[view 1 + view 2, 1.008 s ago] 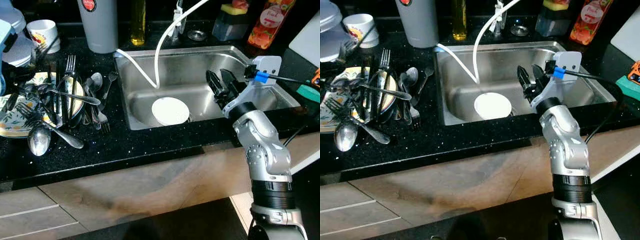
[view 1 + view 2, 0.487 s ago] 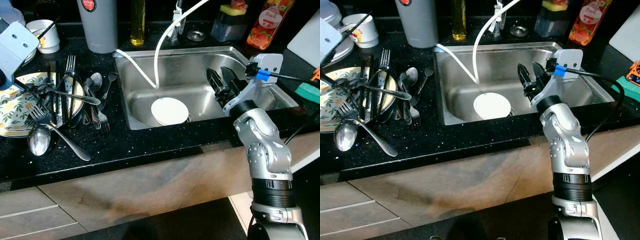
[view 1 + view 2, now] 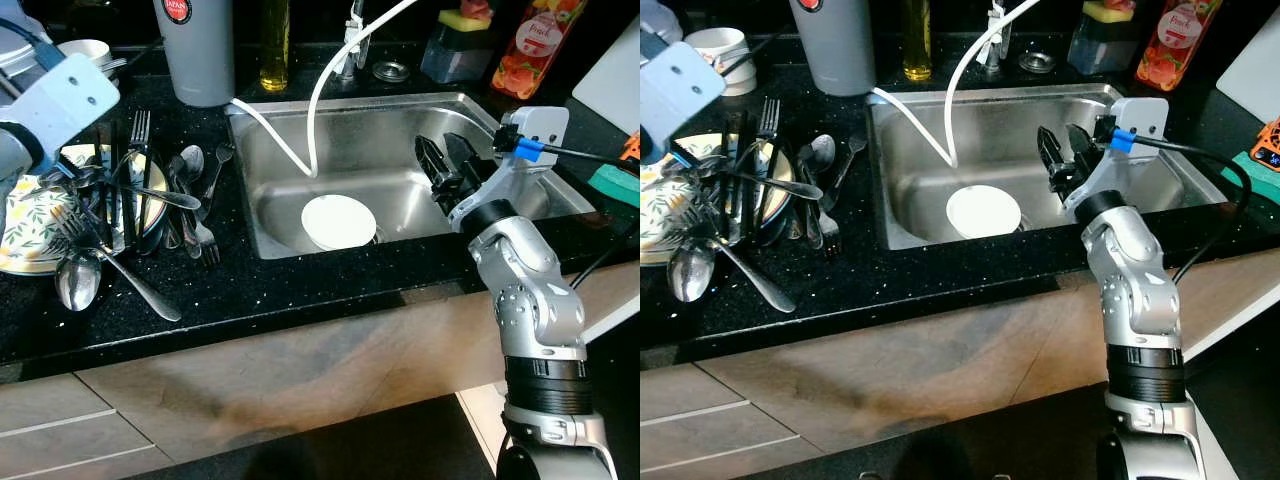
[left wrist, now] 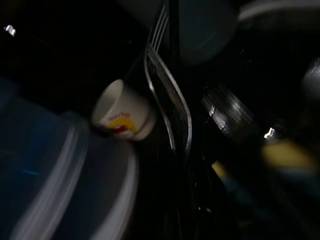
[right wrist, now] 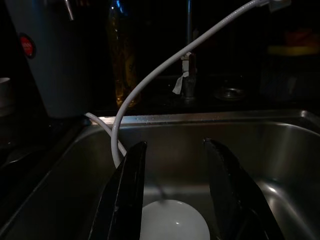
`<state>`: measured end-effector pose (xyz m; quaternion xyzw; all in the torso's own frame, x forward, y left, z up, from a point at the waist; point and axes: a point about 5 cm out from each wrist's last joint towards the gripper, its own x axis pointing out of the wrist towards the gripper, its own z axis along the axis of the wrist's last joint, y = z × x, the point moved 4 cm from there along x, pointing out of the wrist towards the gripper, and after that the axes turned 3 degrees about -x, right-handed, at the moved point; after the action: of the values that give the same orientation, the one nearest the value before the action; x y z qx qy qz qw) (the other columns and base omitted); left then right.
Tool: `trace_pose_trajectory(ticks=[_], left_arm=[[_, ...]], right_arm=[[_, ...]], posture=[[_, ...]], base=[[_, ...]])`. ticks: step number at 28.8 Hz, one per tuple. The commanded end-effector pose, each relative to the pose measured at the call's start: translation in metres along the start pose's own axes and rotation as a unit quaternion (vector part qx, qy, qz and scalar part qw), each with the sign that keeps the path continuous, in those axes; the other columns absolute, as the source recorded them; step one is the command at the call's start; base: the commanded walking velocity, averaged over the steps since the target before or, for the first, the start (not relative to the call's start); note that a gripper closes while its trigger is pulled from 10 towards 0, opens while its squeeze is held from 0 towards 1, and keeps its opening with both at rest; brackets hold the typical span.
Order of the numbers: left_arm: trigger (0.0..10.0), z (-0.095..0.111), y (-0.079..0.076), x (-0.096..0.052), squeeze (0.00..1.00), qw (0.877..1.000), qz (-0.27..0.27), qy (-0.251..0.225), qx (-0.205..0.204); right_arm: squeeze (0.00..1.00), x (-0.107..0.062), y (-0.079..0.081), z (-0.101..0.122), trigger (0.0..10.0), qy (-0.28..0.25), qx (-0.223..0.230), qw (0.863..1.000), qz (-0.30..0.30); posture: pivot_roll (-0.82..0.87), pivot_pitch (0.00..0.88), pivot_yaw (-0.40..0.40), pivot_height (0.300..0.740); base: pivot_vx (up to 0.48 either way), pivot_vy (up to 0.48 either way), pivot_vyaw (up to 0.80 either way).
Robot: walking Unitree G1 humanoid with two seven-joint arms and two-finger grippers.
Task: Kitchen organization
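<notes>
At the far left, the left arm's white wrist housing is hanging over a patterned plate (image 3: 22, 215) on the black desk (image 3: 260, 290); the left end effector (image 4: 175, 165) is showing in its wrist view, dark and blurred, and I cannot tell how far it is open, though a fork (image 4: 167, 95) is held in its fingers. A white cup (image 3: 718, 55) with a red and yellow print is sitting behind the plate, next to a blue-lidded container (image 4: 55, 170). A heap of cutlery (image 3: 130, 200) is resting across the plate and the desk beside it, with a spoon (image 3: 78, 282) lying at the near edge. A grey tumbler (image 3: 198, 50) and an oil bottle (image 3: 275, 45) are standing behind. A white hose (image 3: 320, 90) is curving down into the steel sink (image 3: 350, 125), where a white plate (image 3: 339, 222) is lying on the bottom. The right end effector (image 5: 175, 195) is hovering above the sink, just right of that plate, its fingers (image 5: 125, 195) spread apart and holding nothing. A juice bottle (image 3: 530, 45) is standing at the back right.
</notes>
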<state>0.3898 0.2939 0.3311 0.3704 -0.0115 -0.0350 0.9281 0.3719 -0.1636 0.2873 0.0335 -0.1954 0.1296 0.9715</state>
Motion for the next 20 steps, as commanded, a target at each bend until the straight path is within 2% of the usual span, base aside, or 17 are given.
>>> trace_pose_trajectory(ticks=[1, 3, 4, 7, 9, 10, 11, 13, 14, 15, 16, 18, 19, 20], left_arm=[[10.0, -0.003, -0.004, -0.001, 0.00, 1.000, -0.019, 0.013, -0.008], [10.0, -0.009, -0.014, -0.004, 0.00, 0.992, -0.065, 0.035, -0.099], [10.0, -0.013, -0.016, -0.006, 0.00, 0.991, -0.074, 0.046, -0.104], [10.0, -0.020, -0.018, -0.010, 0.00, 0.990, -0.083, 0.058, -0.095], [10.0, -0.038, -0.018, -0.016, 0.00, 0.990, -0.087, 0.088, -0.067], [10.0, -0.049, -0.019, -0.020, 0.04, 0.989, -0.094, 0.106, -0.041], [10.0, -0.057, -0.021, -0.023, 0.20, 0.987, -0.103, 0.118, -0.036], [10.0, -0.057, -0.021, -0.023, 0.20, 0.987, -0.103, 0.118, -0.036], [10.0, -0.062, -0.021, -0.026, 0.82, 0.986, -0.105, 0.127, -0.031], [10.0, -0.063, -0.019, -0.027, 1.00, 0.986, -0.099, 0.128, -0.049], [10.0, -0.063, -0.019, -0.027, 1.00, 0.986, -0.099, 0.128, -0.049], [10.0, -0.051, -0.015, -0.025, 1.00, 0.986, -0.091, 0.105, -0.089], [10.0, -0.037, -0.012, -0.024, 0.19, 0.985, -0.092, 0.078, -0.127], [10.0, -0.016, -0.001, -0.025, 0.00, 0.980, -0.090, 0.045, -0.171]], right_arm=[[0.00, 0.000, -0.004, 0.001, 10.0, -0.005, 0.004, 1.000, -0.008], [0.00, 0.000, -0.004, 0.001, 10.0, -0.006, 0.003, 1.000, -0.009], [0.00, 0.000, -0.004, 0.001, 10.0, -0.006, 0.003, 1.000, -0.009], [0.00, -0.001, -0.006, 0.002, 10.0, -0.006, 0.002, 1.000, -0.011], [0.00, -0.002, -0.007, 0.001, 10.0, -0.006, 0.002, 1.000, -0.013], [0.00, -0.003, -0.008, 0.001, 10.0, -0.005, 0.003, 1.000, -0.013], [0.00, -0.002, -0.007, 0.000, 10.0, -0.004, 0.004, 1.000, -0.013], [0.00, -0.002, -0.007, 0.000, 10.0, -0.004, 0.004, 1.000, -0.013], [0.00, -0.002, -0.006, -0.001, 10.0, -0.003, 0.005, 1.000, -0.011], [0.00, 0.000, -0.003, -0.001, 10.0, -0.004, 0.007, 1.000, -0.008], [0.00, 0.000, -0.003, -0.001, 10.0, -0.004, 0.007, 1.000, -0.008], [0.00, 0.001, -0.003, 0.000, 10.0, -0.006, 0.008, 1.000, -0.007], [0.00, 0.001, -0.003, 0.000, 10.0, -0.006, 0.008, 1.000, -0.007], [0.00, 0.001, -0.003, 0.000, 10.0, -0.005, 0.006, 1.000, -0.007]], posture=[[0.09, 0.075, -0.034, 0.740], [0.09, 0.074, -0.029, 0.740], [0.09, 0.074, -0.027, 0.740], [0.09, 0.076, -0.024, 0.740], [0.09, 0.076, -0.026, 0.740], [0.09, 0.076, -0.026, 0.740], [0.11, 0.076, -0.029, 0.740], [0.11, 0.076, -0.029, 0.740], [0.11, 0.076, -0.029, 0.740], [0.11, 0.076, -0.029, 0.740], [0.11, 0.076, -0.029, 0.740], [0.11, 0.074, -0.033, 0.740], [0.11, 0.074, -0.033, 0.740], [0.11, 0.074, -0.033, 0.740]], base=[[0.000, 0.000, 0.00], [0.000, 0.000, 0.00], [0.000, 0.000, 0.00], [0.000, 0.000, 0.00], [0.000, 0.000, 0.00], [0.000, 0.000, 0.00], [0.000, 0.000, 0.00], [0.000, 0.000, 0.00], [0.000, 0.000, 0.00], [0.000, 0.000, 0.00], [0.000, 0.000, 0.00], [0.000, 0.000, 0.00], [0.000, 0.000, 0.00], [0.000, 0.000, 0.00]])
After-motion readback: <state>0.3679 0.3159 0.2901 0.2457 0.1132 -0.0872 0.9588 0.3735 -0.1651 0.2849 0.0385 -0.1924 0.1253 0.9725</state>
